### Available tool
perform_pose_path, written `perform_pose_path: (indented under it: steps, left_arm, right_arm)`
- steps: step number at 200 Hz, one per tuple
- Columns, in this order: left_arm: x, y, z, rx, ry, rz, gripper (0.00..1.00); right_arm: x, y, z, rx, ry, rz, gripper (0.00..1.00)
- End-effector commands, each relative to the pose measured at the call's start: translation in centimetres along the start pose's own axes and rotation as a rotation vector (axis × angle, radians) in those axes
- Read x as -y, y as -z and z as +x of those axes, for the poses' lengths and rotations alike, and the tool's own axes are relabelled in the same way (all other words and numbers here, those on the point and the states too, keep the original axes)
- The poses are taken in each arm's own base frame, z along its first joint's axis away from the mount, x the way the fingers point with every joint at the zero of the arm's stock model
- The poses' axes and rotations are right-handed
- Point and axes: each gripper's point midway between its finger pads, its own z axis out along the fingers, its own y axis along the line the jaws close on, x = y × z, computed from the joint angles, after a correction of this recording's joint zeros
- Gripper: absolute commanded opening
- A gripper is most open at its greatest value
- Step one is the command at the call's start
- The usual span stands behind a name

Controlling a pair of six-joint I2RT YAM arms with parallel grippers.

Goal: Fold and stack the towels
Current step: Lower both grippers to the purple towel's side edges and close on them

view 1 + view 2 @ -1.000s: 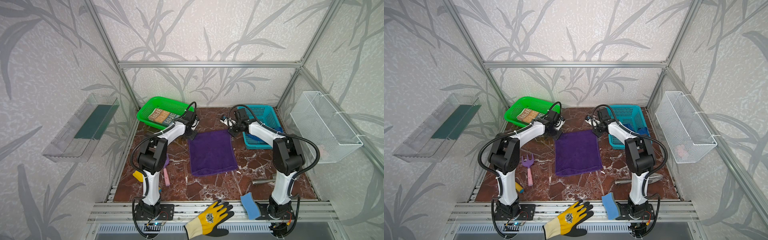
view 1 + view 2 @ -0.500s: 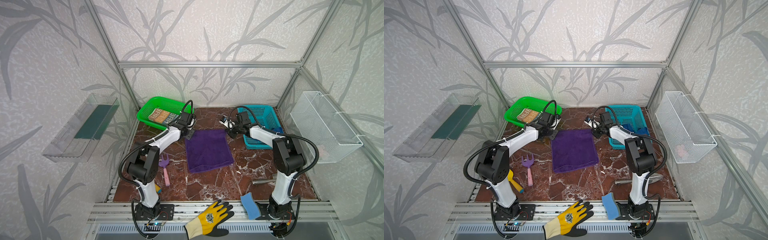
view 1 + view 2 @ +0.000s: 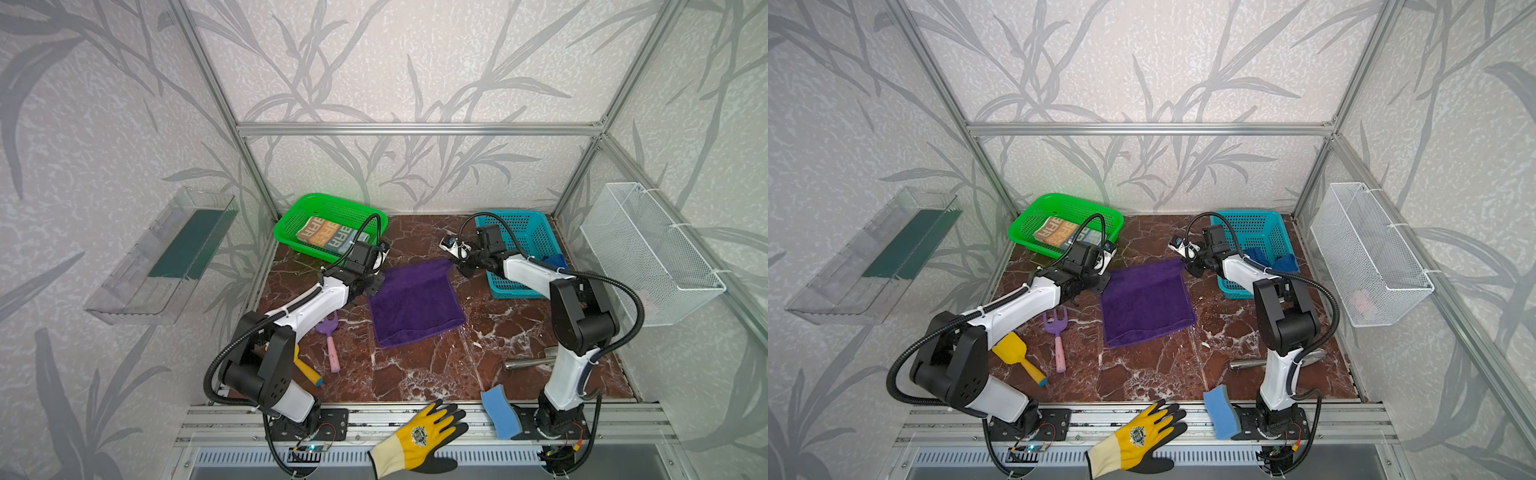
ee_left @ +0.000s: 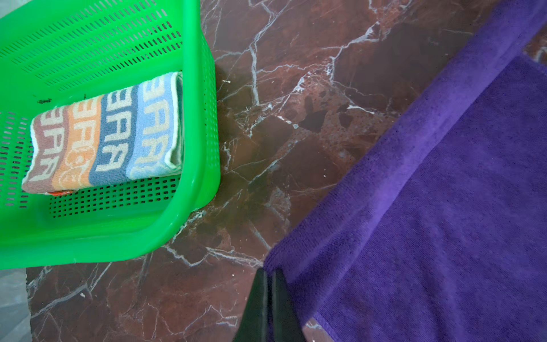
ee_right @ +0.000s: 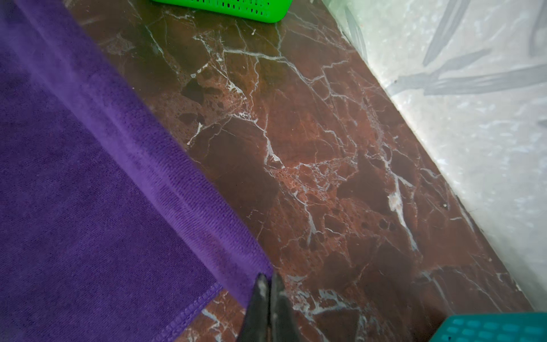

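The dark purple towel [image 3: 415, 303] [image 3: 1146, 303] lies in the middle of the marble table. Its far edge is raised off the surface. My left gripper [image 3: 372, 289] [image 3: 1101, 286] [image 4: 268, 271] is shut on its far left corner [image 4: 275, 260]. My right gripper [image 3: 457, 266] [image 3: 1185, 267] [image 5: 268, 277] is shut on its far right corner [image 5: 257, 266]. The folded lettered towel [image 3: 328, 239] [image 3: 1065, 237] [image 4: 103, 133] rests in the green basket [image 3: 299, 210] [image 3: 1025, 226] [image 4: 201, 118]. The royal blue towel [image 3: 555, 262] [image 3: 1281, 262] lies crumpled in the teal basket [image 3: 528, 232] [image 3: 1254, 232] [image 5: 488, 325].
A purple toy rake [image 3: 328, 332] and a yellow scoop [image 3: 1013, 353] lie front left. A metal tool [image 3: 528, 363] lies by the right arm's base. A blue sponge [image 3: 498, 409] and a yellow glove [image 3: 419, 436] sit at the front rail. A wire basket [image 3: 648, 249] hangs on the right wall.
Both grippers have moved only a little while holding the purple towel's far corners. The towel has slid slightly left. The left arm's elbow has swung out towards the front left.
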Motion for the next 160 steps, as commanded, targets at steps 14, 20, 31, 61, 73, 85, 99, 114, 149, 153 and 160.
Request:
perform_pose_path:
  steps: [14, 20, 31, 61, 73, 85, 99, 114, 149, 153, 160]
  left_arm:
    - [2.2, 2.2, -1.0, 0.084, -0.015, 0.032, 0.0]
    - [2.7, 2.4, -0.9, 0.088, -0.019, 0.039, 0.0]
    - [3.5, 2.8, -0.7, 0.093, -0.021, 0.049, 0.0]
    - [4.6, 3.7, 0.3, 0.082, -0.015, 0.05, 0.0]
    - [4.5, 4.0, 0.7, 0.076, 0.008, 0.043, 0.0]
    - [4.3, 4.3, 1.1, 0.074, 0.032, 0.033, 0.0]
    - [4.0, 4.7, 1.4, 0.075, 0.053, 0.021, 0.0]
    - [3.8, 4.9, 1.7, 0.075, 0.067, 0.01, 0.0]
    - [3.8, 5.0, 2.3, 0.063, 0.089, 0.007, 0.0]
    - [3.8, 5.0, 2.3, 0.064, 0.091, 0.012, 0.0]
    - [4.0, 5.1, 2.5, 0.065, 0.095, 0.023, 0.0]
  right_arm:
    - [0.5, 2.5, -1.6, 0.052, 0.033, 0.026, 0.0]
    - [0.3, 2.7, -1.6, 0.05, 0.033, 0.022, 0.0]
    - [-0.1, 3.0, -1.4, 0.043, 0.03, 0.011, 0.0]
    - [-1.0, 3.9, -0.3, -0.008, -0.003, 0.003, 0.0]
    - [-1.3, 4.3, 0.2, -0.036, -0.036, -0.001, 0.0]
    - [-1.9, 4.7, 0.7, -0.062, -0.076, -0.019, 0.0]
    - [-2.7, 4.8, 1.6, -0.098, -0.136, -0.048, 0.0]
    - [-3.3, 5.0, 2.3, -0.136, -0.197, -0.065, 0.0]
    - [-4.1, 6.2, 2.2, -0.138, -0.242, -0.073, 0.0]
    - [-4.2, 6.2, 2.2, -0.137, -0.244, -0.074, 0.0]
    - [-4.4, 6.3, 2.3, -0.134, -0.242, -0.077, 0.0]
